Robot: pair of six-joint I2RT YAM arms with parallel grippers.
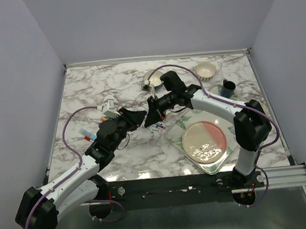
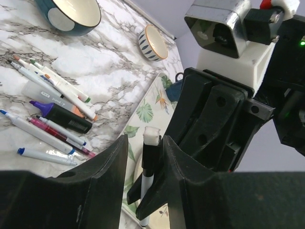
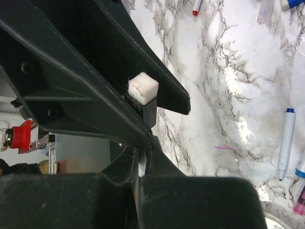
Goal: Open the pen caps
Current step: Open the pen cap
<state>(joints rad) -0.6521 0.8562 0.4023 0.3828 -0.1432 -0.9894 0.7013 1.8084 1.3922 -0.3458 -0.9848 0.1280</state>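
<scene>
- Marbled bench (image 1: 87, 88) carries loose pens (image 1: 89, 134) at left and more beneath the arms. Their pen caps (image 3: 289, 111), blue and red among them, sit on the barrels, lying flat below the working space.
- Our left pincer (image 2: 144, 143) reaches mid-bench with jaws parted, straddling the black end piece (image 2: 151, 157) of a lifted pen (image 2: 147, 186). Daylight shows on one side, so it grips nothing. We judge it stands there to close and pull along the pen's axis.
- That end piece, topped by a fuzzy white block (image 3: 143, 88), we take for a cap. It may instead be a bared nib; we cannot tell.
- Our right pincer (image 3: 141, 160) is clenched on the pen's white barrel, anchoring it in the air for the pull.
- Rightmost, a plate (image 1: 205, 141) sits near the right arm's base, taking no part, we judge.
</scene>
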